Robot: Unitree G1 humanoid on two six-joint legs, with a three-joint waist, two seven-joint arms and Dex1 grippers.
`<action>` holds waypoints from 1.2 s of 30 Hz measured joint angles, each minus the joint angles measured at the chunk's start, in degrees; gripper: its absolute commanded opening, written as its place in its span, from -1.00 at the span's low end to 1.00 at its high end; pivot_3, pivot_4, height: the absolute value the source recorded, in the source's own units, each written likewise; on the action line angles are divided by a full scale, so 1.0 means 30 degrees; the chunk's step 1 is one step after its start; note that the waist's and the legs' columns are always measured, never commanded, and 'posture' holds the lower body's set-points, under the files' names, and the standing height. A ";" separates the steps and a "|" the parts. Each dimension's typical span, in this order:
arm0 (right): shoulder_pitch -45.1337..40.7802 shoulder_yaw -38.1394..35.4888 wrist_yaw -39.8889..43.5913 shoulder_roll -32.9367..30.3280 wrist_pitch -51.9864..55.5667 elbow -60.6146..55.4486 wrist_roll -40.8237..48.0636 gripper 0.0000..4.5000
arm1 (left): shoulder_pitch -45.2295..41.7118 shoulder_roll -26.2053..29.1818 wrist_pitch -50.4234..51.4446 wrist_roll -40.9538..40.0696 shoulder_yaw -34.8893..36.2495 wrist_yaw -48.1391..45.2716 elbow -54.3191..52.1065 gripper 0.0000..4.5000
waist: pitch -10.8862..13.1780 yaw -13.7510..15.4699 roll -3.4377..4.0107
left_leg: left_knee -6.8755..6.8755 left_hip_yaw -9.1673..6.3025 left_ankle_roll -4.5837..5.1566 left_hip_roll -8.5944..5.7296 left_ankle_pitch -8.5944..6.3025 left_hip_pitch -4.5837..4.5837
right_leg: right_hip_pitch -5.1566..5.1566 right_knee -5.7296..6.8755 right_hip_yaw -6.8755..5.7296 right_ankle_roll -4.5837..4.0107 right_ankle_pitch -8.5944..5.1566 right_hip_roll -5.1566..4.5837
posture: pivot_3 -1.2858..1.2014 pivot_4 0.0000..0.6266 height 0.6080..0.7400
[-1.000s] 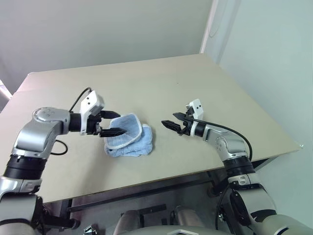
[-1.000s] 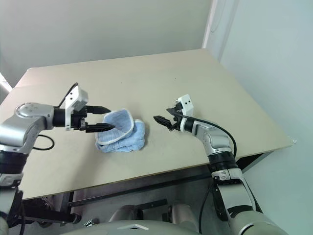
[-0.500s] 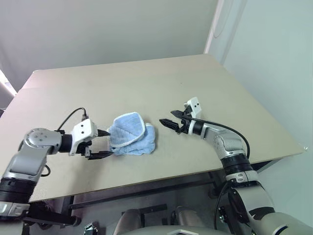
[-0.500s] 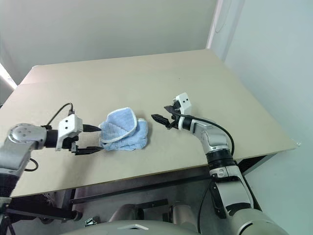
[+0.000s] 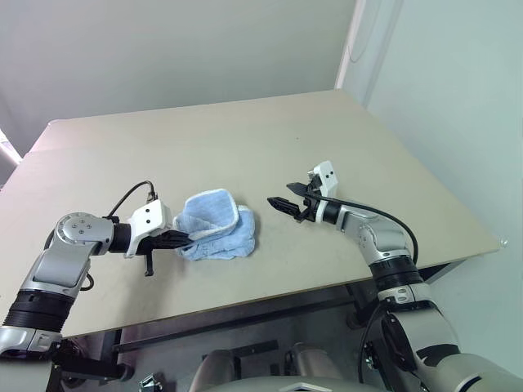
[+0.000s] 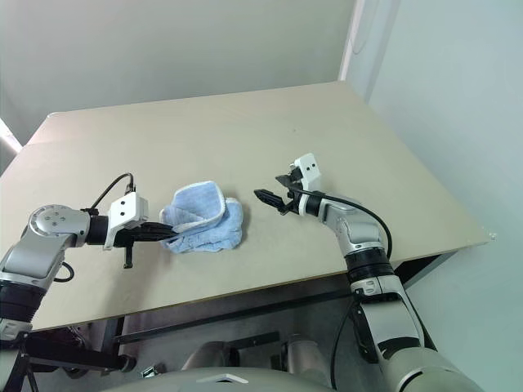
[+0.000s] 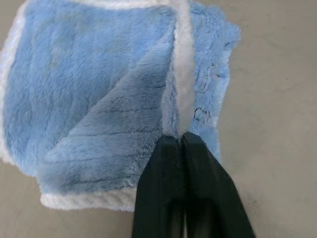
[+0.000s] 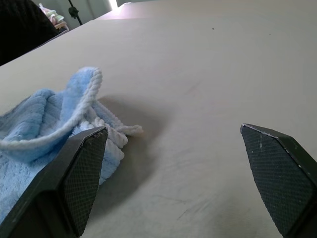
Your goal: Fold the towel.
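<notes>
The towel (image 5: 214, 228), a crumpled, ribbed light-blue terry cloth with a thick whitish border, lies bunched on the smooth beige table (image 5: 245, 147). The left gripper (image 7: 179, 141) pinches its white edge. The right gripper (image 5: 282, 206) hovers beside it, fingers spread.

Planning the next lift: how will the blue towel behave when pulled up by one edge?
The towel lies crumpled in soft folds, so it will likely droop limply. Its fluffy pile suggests it's light and grippy; the left gripper, jaws shut on its white border, probably won't slip.
</notes>
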 measured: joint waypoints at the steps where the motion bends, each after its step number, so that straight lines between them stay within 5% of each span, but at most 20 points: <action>1: 0.0001 0.0000 -0.0002 0.0004 -0.0010 0.0000 0.0000 1.00 | -0.0153 -0.0003 -0.0027 -0.0003 0.0008 -0.0007 0.0083 -0.99 | 0.0000 0.0001 0.0000 | 0.0002 0.0001 0.0000 -0.0002 0.0000 -0.0001 | 0.0000 0.0000 0.0000 0.0000 0.0000 -0.0001 | 0.03 -1.00 1.00; 15: 0.0112 0.0432 0.0132 0.0265 -0.0220 -0.0024 -0.0183 1.00 | -0.4178 -0.0212 -0.4129 0.0438 0.0089 -0.1176 0.3165 -0.99 | -0.0001 0.0041 -0.0002 | 0.0043 -0.0005 0.0000 -0.0004 0.0000 -0.0002 | 0.0010 0.0026 -0.0006 0.0001 0.0001 0.0011 | 0.03 -1.00 1.00; 25: 0.0207 0.0629 0.0197 0.0489 -0.0290 -0.0144 -0.0181 1.00 | -0.7723 -0.4530 -0.8254 0.1912 -0.0789 0.0454 0.8764 -0.99 | -0.0004 -0.0008 -0.0007 | 0.0212 0.0003 0.0015 -0.0027 -0.0008 -0.0048 | 0.0031 0.0053 0.0006 0.0076 0.0045 0.0001 | 0.03 -1.00 1.00; 36: 0.0965 0.0609 0.0229 0.0209 0.0126 -0.1304 -0.0126 1.00 | -0.7391 -0.6057 -1.0245 0.2933 -0.2068 0.0767 0.9978 -0.99 | -0.0005 0.0045 -0.0008 | 0.0248 -0.0006 0.0015 -0.0023 -0.0008 -0.0045 | 0.0037 0.0084 0.0006 0.0074 0.0050 0.0009 | 0.03 -1.00 1.00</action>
